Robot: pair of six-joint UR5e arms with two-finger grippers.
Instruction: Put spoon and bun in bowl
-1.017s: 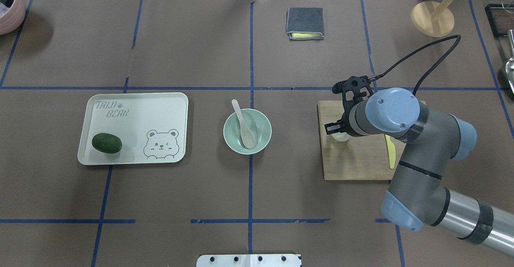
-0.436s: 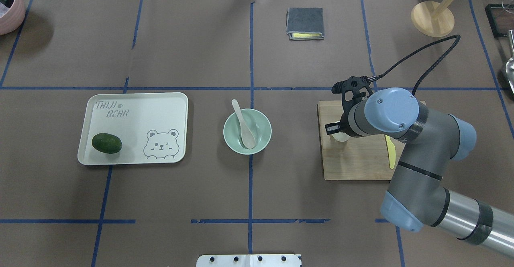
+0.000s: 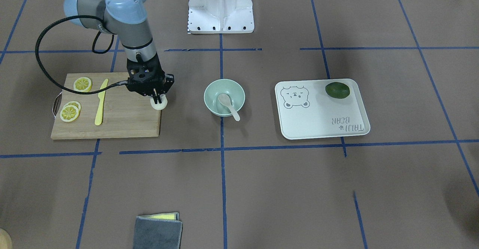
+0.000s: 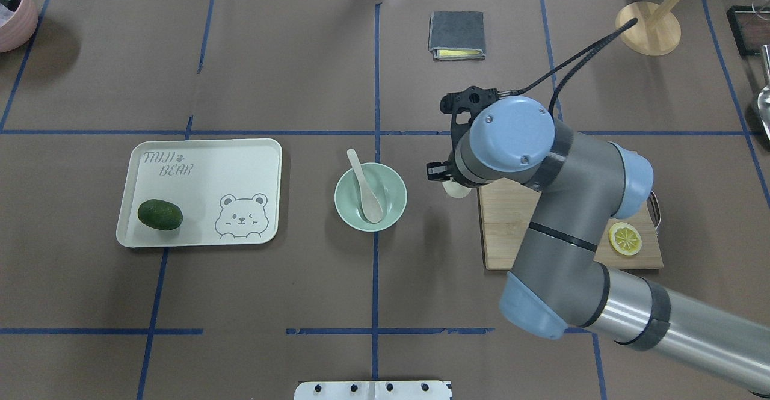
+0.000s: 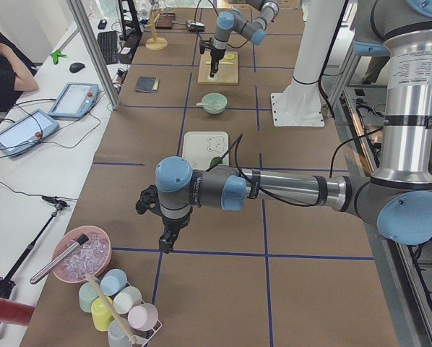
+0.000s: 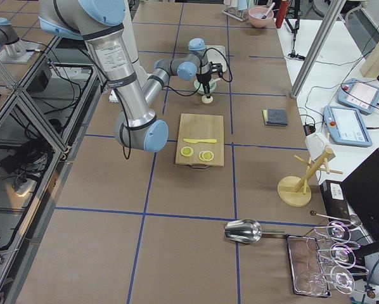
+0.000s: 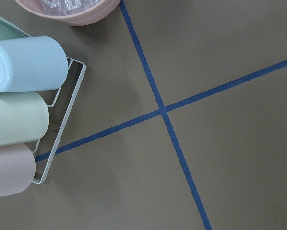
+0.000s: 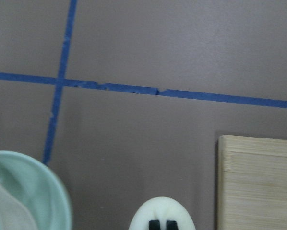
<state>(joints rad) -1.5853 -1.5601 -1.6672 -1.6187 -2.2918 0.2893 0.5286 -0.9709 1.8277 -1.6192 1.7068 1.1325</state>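
The white bun (image 3: 160, 104) is held in my shut right gripper (image 3: 158, 100), raised just off the wooden cutting board's edge on the bowl's side. In the overhead view the bun (image 4: 455, 190) peeks out under the wrist, right of the mint-green bowl (image 4: 395, 200). The off-white spoon (image 4: 366, 187) lies in the bowl with its handle over the far rim. The right wrist view shows the bun (image 8: 161, 211) between the fingertips, with the bowl (image 8: 45, 191) at lower left. My left gripper (image 5: 165, 242) shows only in the exterior left view, close up; I cannot tell its state.
The cutting board (image 3: 123, 120) holds lemon slices (image 3: 70, 112) and a yellow knife (image 3: 101, 101). A bear-print tray (image 4: 204, 171) with a dark green fruit (image 4: 160, 214) lies left of the bowl. A folded grey cloth (image 4: 456, 34) lies at the back. Cups (image 7: 23, 64) lie under the left wrist.
My right arm has moved left off the cutting board toward the bowl with the bun in its gripper. The spoon, bowl and tray have not moved.
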